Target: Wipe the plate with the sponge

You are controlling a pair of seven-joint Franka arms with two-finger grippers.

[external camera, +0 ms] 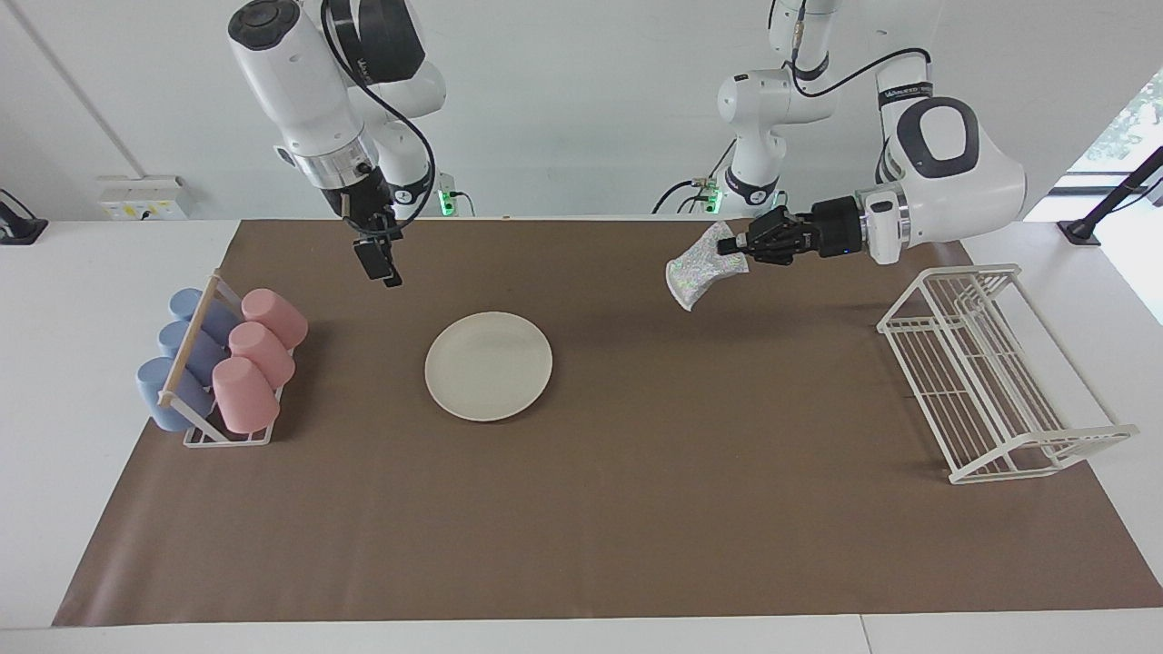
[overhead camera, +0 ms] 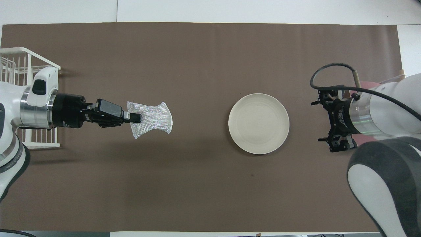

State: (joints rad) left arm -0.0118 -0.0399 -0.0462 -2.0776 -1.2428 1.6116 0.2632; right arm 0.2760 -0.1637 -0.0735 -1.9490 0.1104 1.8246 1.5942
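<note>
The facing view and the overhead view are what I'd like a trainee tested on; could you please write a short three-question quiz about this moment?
1. True or false: the sponge is touching the plate.
2. Which gripper holds the sponge? A) left gripper B) right gripper C) neither
3. Fill in: the white wire rack stands toward the ____ arm's end of the table.

Key
1. False: it hangs in the air over the brown mat, well short of the plate.
2. A; its jaws are shut on it, while the right gripper's jaws are open, holding nothing.
3. left
</note>
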